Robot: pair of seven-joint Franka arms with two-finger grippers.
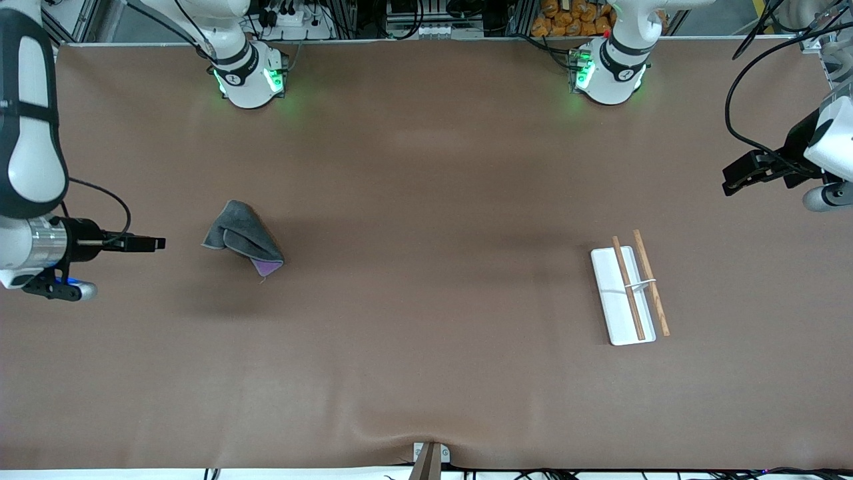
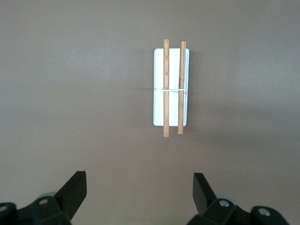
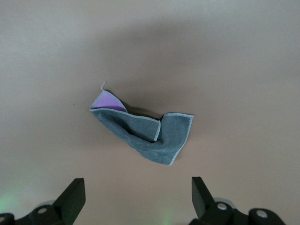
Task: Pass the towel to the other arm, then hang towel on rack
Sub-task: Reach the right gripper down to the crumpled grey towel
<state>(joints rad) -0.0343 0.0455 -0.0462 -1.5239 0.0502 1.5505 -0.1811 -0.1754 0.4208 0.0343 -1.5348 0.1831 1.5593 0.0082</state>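
The towel (image 1: 243, 240) (image 3: 140, 131) lies crumpled on the brown table toward the right arm's end, dark grey with a lilac corner (image 1: 268, 267). The rack (image 1: 610, 287) (image 2: 158, 93) stands toward the left arm's end: a white oblong base under two brown rods (image 2: 165, 89) joined by a white crosspiece. My right gripper (image 3: 138, 187) hangs open and empty high over the table beside the towel. High over the table near the rack, my left gripper (image 2: 139, 183) is also open and holds nothing. The right arm (image 1: 30, 247) and the left arm (image 1: 826, 147) show at the edges of the front view.
The two arm bases (image 1: 250, 77) (image 1: 608, 73) glow green along the table's edge farthest from the front camera, with cables and clutter past them. A small bracket (image 1: 430, 459) sits at the edge nearest the front camera. Bare brown table lies between towel and rack.
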